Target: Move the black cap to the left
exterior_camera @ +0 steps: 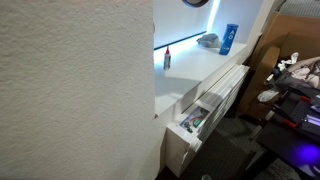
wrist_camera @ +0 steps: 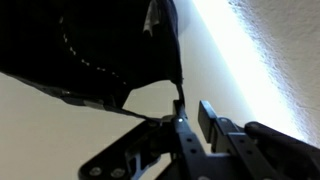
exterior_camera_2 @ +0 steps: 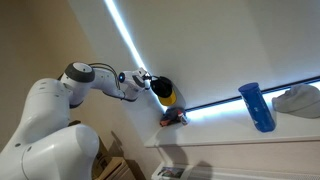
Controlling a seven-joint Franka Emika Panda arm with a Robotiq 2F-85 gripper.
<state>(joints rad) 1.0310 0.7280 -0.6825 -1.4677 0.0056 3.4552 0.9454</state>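
The black cap [exterior_camera_2: 162, 88] with its yellow part hangs in the air over the shelf's left end, above a small dark and red object [exterior_camera_2: 175, 118]. My gripper's fingers are apart, with the cap's strap hooked on one finger, which holds the cap up against the wall. In the wrist view the cap [wrist_camera: 90, 45] fills the upper left, and its strap runs down to one of my gripper's fingers [wrist_camera: 193, 110]. In an exterior view where a near wall [exterior_camera: 75, 90] blocks the left, the cap and gripper are hidden.
An upright blue canister [exterior_camera_2: 257, 105] [exterior_camera: 228, 38] and a grey-blue lump [exterior_camera_2: 297, 100] [exterior_camera: 208, 41] stand on the white shelf [exterior_camera_2: 230, 140]. The small dark and red object [exterior_camera: 167, 58] sits near the shelf's end. A white radiator with a colourful picture on top is below.
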